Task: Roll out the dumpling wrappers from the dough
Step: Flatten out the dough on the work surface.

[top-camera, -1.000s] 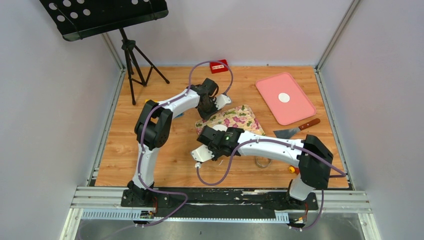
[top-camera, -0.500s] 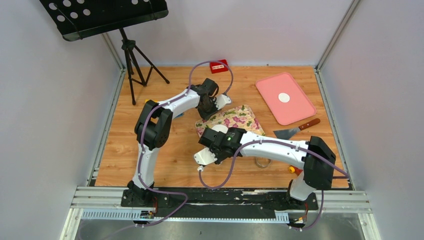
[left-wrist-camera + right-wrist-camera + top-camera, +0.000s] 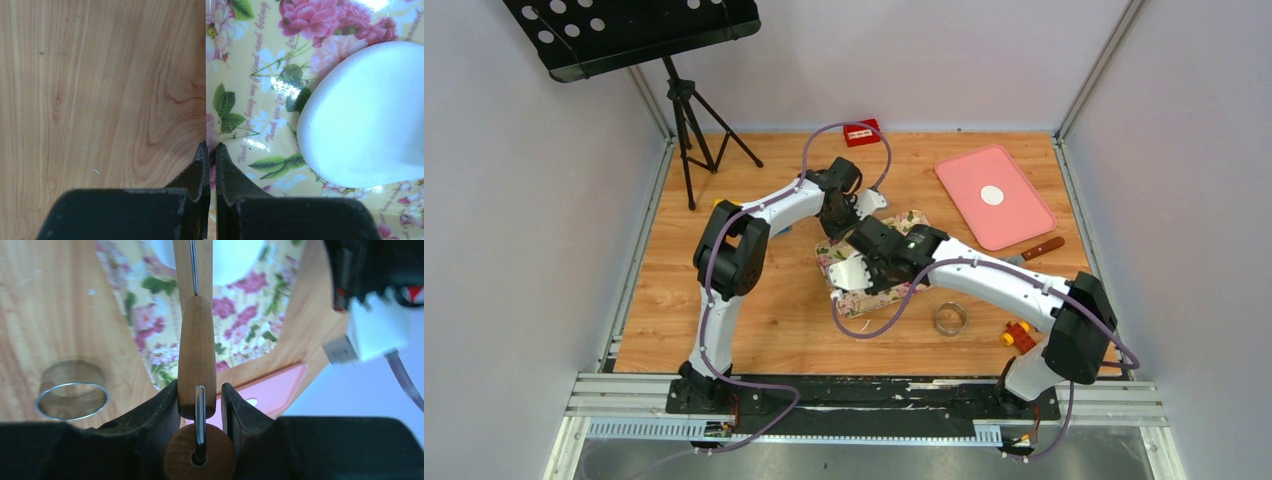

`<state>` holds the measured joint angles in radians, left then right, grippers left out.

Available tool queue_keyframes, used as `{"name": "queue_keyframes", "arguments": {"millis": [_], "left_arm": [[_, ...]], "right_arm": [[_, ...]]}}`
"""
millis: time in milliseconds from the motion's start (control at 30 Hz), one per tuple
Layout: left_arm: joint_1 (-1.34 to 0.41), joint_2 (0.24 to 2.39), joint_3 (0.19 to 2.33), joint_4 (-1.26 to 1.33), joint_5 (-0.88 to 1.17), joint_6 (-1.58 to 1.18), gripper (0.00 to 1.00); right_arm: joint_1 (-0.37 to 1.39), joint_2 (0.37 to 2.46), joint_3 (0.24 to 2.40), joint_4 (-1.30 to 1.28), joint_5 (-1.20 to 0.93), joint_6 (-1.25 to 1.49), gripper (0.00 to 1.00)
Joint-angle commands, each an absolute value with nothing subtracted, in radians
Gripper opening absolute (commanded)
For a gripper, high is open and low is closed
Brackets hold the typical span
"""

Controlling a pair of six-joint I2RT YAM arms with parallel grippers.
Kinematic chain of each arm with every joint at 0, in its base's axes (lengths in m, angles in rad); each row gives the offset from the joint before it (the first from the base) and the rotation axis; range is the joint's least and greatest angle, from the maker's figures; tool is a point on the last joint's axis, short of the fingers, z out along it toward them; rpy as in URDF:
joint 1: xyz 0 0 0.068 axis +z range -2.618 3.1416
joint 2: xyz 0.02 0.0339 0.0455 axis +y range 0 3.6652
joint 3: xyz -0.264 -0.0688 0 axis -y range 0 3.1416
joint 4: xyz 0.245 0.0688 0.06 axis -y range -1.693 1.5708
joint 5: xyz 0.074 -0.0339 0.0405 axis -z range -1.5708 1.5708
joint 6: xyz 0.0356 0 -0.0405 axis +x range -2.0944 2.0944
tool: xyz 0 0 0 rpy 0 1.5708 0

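Observation:
The dough (image 3: pixel 365 115) is a smooth white flattened lump on the floral mat (image 3: pixel 260 75). In the top view my right arm hides it. My left gripper (image 3: pixel 210 147) is shut on the mat's back edge, and it also shows in the top view (image 3: pixel 837 220). My right gripper (image 3: pixel 199 390) is shut on the wooden handle of a roller (image 3: pixel 196 350), which points at the dough (image 3: pixel 235 260). In the top view it hangs over the mat (image 3: pixel 862 264). One round dumpling wrapper (image 3: pixel 992 195) lies on the pink tray (image 3: pixel 1014 225).
A metal ring cutter (image 3: pixel 949 318) stands on the wood near the front, and it also shows in the right wrist view (image 3: pixel 72 395). A scraper with a wooden handle (image 3: pixel 1036 250) lies by the tray. A small red-and-yellow thing (image 3: pixel 1016 335) is front right, a red block (image 3: pixel 861 132) at the back, and a music stand (image 3: pixel 686 110) back left.
My right arm has swung from the mat's front-left corner to over the mat, carrying the roller. The ring cutter it covered now shows. The left arm has not moved.

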<state>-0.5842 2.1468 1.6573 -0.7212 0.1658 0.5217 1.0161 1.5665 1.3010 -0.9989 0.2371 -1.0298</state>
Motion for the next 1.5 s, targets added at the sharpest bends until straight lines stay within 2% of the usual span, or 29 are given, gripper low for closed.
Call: {"name": "queue_keyframes", "arguments": {"millis": [0, 167, 333, 867, 1200, 1467], "left_arm": [[-0.599, 2.111, 1.651, -0.746, 0.158, 0.542, 0.00], [-0.599, 2.119, 1.667, -0.750, 0.166, 0.535, 0.00], [-0.601, 2.119, 1.664, -0.750, 0.163, 0.537, 0.00], [-0.601, 2.121, 1.667, -0.746, 0.163, 0.532, 0.00], [-0.601, 2.118, 1.660, -0.745, 0.161, 0.535, 0.00], [-0.602, 2.120, 1.670, -0.747, 0.167, 0.537, 0.00]], "right_arm": [[0.952, 1.490, 1.340, -0.838, 0.243, -1.061, 0.00], [0.917, 1.518, 1.269, -0.705, 0.245, -1.103, 0.00], [0.916, 1.575, 1.208, -0.678, 0.235, -1.111, 0.00], [1.055, 1.477, 1.085, -0.995, 0.153, -1.025, 0.00], [1.080, 1.451, 1.135, -1.070, 0.184, -1.015, 0.00], [1.079, 1.423, 1.280, -0.844, 0.290, -1.135, 0.00]]}}
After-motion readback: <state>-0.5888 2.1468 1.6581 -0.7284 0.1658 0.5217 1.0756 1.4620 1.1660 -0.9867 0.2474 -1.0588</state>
